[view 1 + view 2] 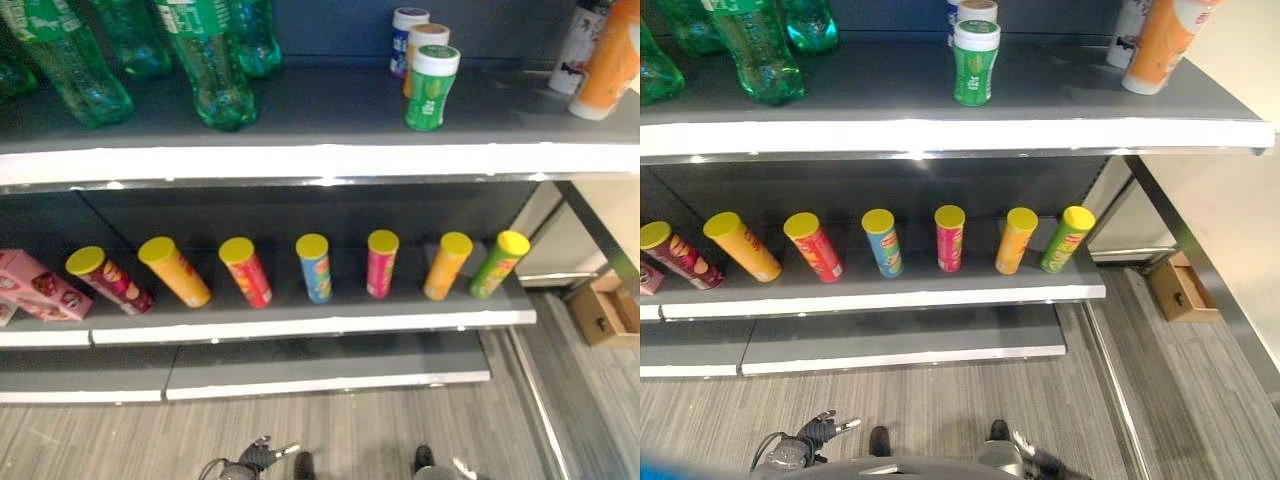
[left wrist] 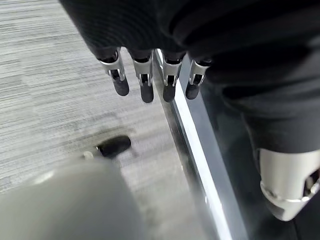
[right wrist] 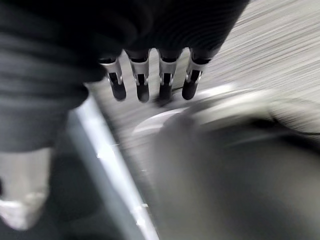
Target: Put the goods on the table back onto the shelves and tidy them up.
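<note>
Both hands empty: left hand [image 2: 150, 75] and right hand [image 3: 150, 75] fingers hang straight, relaxed. Chip cans [image 1: 315, 268] lean unevenly on the middle shelf [image 1: 300, 325]; I'd stand each upright, pinching mid-body.

A dark grey upper shelf [image 1: 300, 110] held green bottles [image 1: 212, 65], small jars [image 1: 430, 88] and an orange bottle [image 1: 612, 60]. The middle shelf [image 1: 300, 310] carried seven yellow-lidded crisp tubes [image 1: 314, 267] in a row, plus a pink box [image 1: 40, 285]. A cardboard box [image 1: 603, 310] sat on the floor [image 1: 350, 430].

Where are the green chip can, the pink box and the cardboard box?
green chip can [image 1: 497, 263], left eye view, on its side wall.
pink box [image 1: 38, 286], left eye view, on its top face.
cardboard box [image 1: 1181, 289], right eye view, on its flap.
</note>
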`<state>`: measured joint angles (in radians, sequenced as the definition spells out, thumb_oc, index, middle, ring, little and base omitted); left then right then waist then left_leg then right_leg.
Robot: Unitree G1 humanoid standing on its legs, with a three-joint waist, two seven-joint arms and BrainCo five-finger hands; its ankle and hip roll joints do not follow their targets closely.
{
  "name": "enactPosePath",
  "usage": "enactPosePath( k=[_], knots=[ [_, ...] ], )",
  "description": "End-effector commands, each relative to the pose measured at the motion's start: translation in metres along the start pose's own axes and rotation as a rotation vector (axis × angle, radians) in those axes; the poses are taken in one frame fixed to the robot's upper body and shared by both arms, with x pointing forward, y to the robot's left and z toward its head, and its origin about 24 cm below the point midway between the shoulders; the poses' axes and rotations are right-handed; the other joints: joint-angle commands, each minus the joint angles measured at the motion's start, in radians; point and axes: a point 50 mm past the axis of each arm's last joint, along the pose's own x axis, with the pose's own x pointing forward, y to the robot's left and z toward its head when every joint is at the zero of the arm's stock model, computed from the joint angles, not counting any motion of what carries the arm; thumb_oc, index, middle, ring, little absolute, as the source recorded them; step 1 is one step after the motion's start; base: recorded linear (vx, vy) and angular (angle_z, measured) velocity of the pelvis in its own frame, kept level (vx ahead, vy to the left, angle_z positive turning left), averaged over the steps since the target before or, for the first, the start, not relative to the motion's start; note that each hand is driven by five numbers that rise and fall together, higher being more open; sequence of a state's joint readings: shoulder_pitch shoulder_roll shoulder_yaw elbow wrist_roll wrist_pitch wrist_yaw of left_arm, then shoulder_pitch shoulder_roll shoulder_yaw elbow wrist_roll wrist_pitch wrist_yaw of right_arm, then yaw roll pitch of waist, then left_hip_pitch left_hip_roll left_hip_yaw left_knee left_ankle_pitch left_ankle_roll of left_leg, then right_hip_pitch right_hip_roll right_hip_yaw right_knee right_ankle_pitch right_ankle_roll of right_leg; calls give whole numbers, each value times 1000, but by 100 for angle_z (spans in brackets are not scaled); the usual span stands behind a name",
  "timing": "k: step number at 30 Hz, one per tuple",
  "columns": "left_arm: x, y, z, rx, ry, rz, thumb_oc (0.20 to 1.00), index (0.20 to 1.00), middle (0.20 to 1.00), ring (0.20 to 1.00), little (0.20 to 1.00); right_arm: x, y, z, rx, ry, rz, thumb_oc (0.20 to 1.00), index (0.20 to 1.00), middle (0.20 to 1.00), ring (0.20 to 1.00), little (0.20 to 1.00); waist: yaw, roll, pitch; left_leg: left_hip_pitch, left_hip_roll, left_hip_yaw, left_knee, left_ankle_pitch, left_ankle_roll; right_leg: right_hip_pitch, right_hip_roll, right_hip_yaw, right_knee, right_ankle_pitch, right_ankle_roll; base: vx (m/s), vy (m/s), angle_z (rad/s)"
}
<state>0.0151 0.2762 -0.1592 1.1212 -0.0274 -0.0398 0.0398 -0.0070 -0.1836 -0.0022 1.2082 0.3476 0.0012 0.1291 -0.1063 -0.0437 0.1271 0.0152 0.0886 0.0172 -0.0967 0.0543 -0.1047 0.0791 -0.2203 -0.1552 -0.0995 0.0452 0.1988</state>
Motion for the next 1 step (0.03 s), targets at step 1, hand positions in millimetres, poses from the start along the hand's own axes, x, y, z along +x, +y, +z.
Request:
enactPosePath(
  k=[1],
  knots=[
    [5,31,25,-37,-62,99,1000,1000,1000,1000,1000,-6,-28,18,-199,-51,-114,1000,1000,1000,1000,1000,-12,-40,25,60,-16,86,93,-187,30,-43,-15,-33,85,-77,-9,28,-26,10]
  ],
)
